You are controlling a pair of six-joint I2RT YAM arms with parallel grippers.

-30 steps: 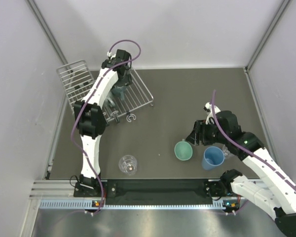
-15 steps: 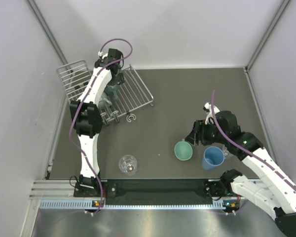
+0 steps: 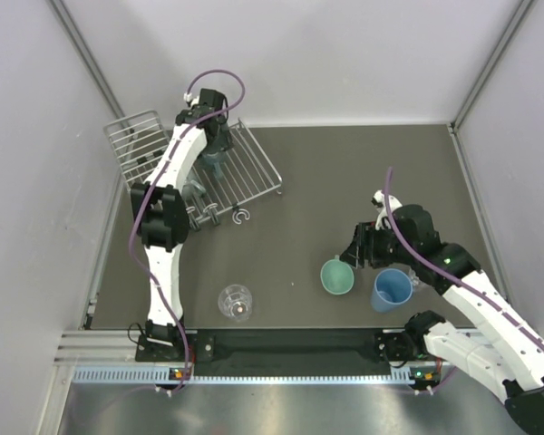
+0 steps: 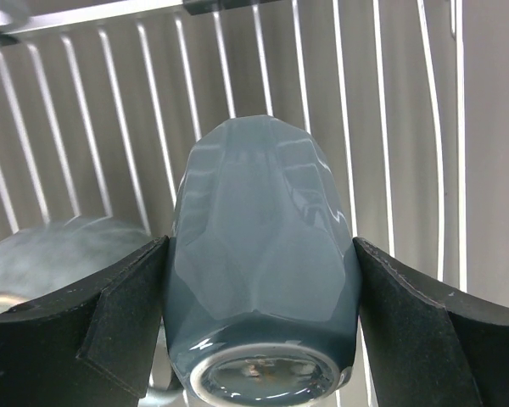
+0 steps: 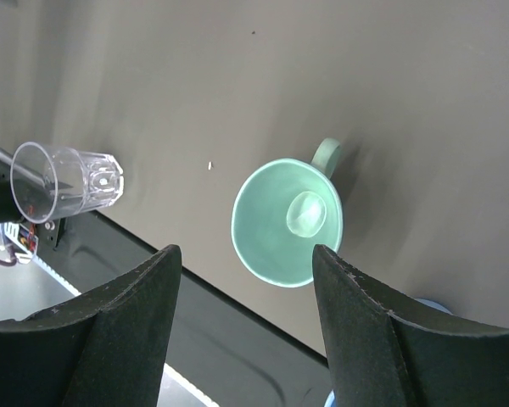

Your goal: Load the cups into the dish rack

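My left gripper [image 3: 214, 149] is over the silver wire dish rack [image 3: 258, 172]. It is shut on the grey-teal mug [image 4: 263, 263], which is upside down with its base toward the wrist camera and the rack's wires behind it. My right gripper [image 3: 352, 256] is open and hovers just above the mint-green mug [image 3: 337, 276], which stands upright on the table. In the right wrist view the mint-green mug [image 5: 287, 222] lies between and beyond my open fingers. The blue tumbler [image 3: 392, 290] stands just right of it. A clear glass [image 3: 237, 302] stands near the front edge and shows in the right wrist view [image 5: 66, 181].
The rack's raised slotted section [image 3: 136, 136] stands at the far left by the wall. A blurred pale rounded thing [image 4: 55, 259] lies on the rack beside the grey-teal mug. A small metal hook [image 3: 242, 217] lies on the dark table in front of the rack.
My left wrist has shifted a little left and back over the rack, still holding the grey-teal mug. My right gripper has barely moved above the mint-green mug.
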